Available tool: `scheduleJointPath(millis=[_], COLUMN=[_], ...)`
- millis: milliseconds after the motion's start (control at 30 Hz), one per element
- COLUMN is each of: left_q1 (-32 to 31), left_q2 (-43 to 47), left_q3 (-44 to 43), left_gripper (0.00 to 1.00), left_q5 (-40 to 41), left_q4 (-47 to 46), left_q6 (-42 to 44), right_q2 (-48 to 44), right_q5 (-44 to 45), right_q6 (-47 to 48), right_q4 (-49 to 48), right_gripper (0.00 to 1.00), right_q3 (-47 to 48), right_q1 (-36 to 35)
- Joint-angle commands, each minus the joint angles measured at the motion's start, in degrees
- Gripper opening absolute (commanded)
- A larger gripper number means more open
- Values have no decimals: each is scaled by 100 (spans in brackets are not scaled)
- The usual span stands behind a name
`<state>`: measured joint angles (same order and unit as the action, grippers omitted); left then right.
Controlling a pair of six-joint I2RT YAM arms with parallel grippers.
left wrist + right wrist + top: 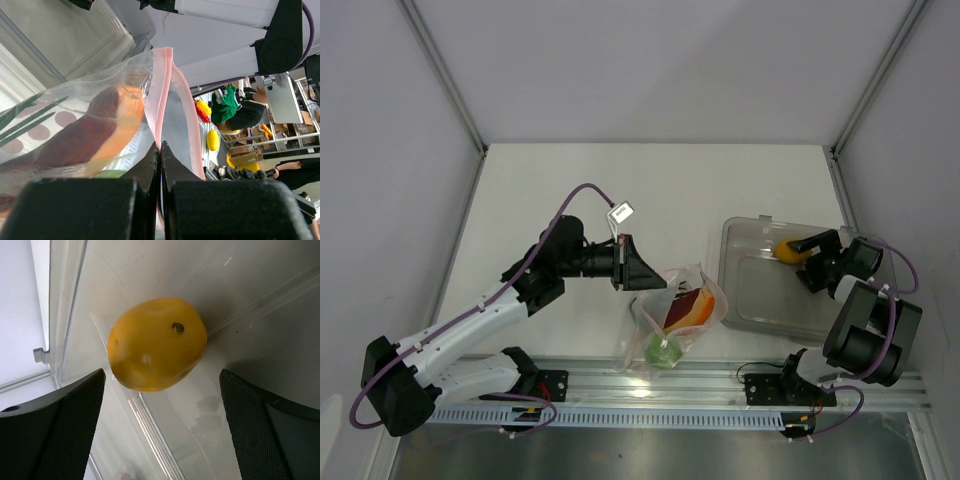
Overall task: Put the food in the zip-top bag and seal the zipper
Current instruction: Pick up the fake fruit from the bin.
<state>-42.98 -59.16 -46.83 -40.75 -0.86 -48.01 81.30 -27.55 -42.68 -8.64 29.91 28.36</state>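
Your left claw point(160, 150) is pinched shut on the zipper point(161, 95) of the zip-top bag point(638, 345). Through the crinkled plastic you can make out the reddish-brown slice point(95, 132); the green fruit point(662, 350) is only a blur. Your right claw point(161, 380) gapes wide around the yellow-orange fruit point(156, 344) in the clear tray point(750, 300), its fingers clear of the fruit.

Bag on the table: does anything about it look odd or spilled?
Nothing has spilled. The bag hangs open, its zipper pinched by the left gripper, with the slice and green fruit inside. The only stray is the yellow fruit, in the tray between the right gripper's open fingers.
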Motion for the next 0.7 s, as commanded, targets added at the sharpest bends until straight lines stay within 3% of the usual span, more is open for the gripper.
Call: scheduleJointPath(millis=[0,367,500,667], left_q1=[53,53,53,53], left_q2=[-8,-35,-17,-17], left_q3=[-28,-11,-28,-19], left_gripper=[1,0,1,1], left_q5=[-91,-108,-91,-91], left_q4=[-248,-257,-239,-256], left_q6=[-42,-51,-51,-77], right_q2=[158,650,712,695], right_q5=[22,74,48,92], right_q6=[-30,-92,-83,-48], right_q4=[-331,-418,-463,-375], right_gripper=[96,88,78,73], right_q3=[129,261,235,226], right_q1=[21,-85,-103,-111])
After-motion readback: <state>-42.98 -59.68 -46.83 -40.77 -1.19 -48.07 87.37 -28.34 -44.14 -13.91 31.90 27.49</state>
